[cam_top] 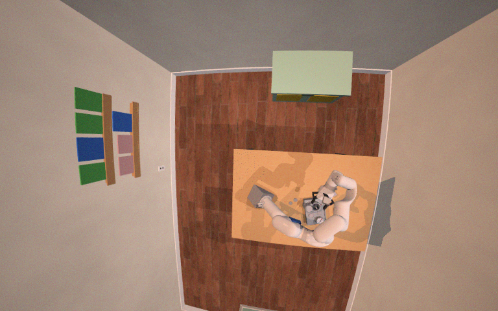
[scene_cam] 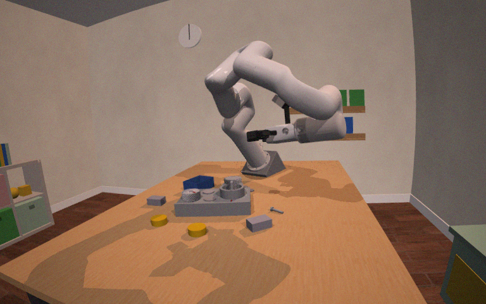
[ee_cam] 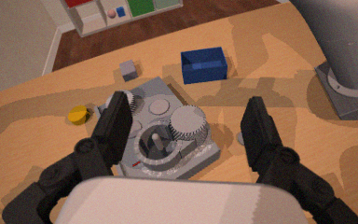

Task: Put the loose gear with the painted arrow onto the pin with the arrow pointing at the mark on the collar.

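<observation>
The grey timing case point(ee_cam: 165, 135) lies on the table; it also shows in the exterior view point(scene_cam: 212, 203). Its pin point(ee_cam: 155, 140) stands bare inside a round collar point(ee_cam: 160, 149), which carries a red mark point(ee_cam: 136, 163) on its near side. One toothed gear sits on the case beside the collar, and another point(ee_cam: 127, 100) is half hidden behind my left finger. A small flat grey disc point(ee_cam: 240, 137) lies on the table right of the case; I see no arrow on it. My gripper point(ee_cam: 186, 107) point(scene_cam: 255, 135) is open and empty, high above the case.
A blue bin point(ee_cam: 204, 64) stands behind the case. Grey blocks point(scene_cam: 155, 199) point(scene_cam: 259, 222), two yellow discs point(scene_cam: 158, 220) point(scene_cam: 197, 229) and a bolt point(scene_cam: 276, 210) lie around it. The arm's base point(scene_cam: 264, 165) stands at the far end. A shelf unit stands off the table's left side.
</observation>
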Tool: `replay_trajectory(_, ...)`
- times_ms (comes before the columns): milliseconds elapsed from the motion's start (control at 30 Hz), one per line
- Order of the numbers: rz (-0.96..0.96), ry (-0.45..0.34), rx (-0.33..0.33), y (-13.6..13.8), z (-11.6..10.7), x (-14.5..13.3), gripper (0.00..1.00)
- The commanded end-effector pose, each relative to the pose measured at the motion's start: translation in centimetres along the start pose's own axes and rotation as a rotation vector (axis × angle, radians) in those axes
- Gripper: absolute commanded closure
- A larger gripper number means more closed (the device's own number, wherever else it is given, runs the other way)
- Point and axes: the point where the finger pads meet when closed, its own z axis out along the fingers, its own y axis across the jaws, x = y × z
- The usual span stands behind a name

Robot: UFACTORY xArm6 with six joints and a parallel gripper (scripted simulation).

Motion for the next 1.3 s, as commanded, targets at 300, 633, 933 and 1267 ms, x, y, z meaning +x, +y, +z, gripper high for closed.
replay_trajectory(300, 0.448, -0.324, -0.438, -5.2, 6.1, -3.1, 0.0)
replay_trajectory(633, 0.781, -0.564, -0.769, -9.0, 11.0, -5.7, 0.0)
replay_trajectory(933, 0.999, -0.718, -0.983, -11.4, 14.0, -7.2, 0.0)
replay_trajectory(1267, 1.175, -0.844, -1.159, -13.4, 16.4, -8.5, 0.0)
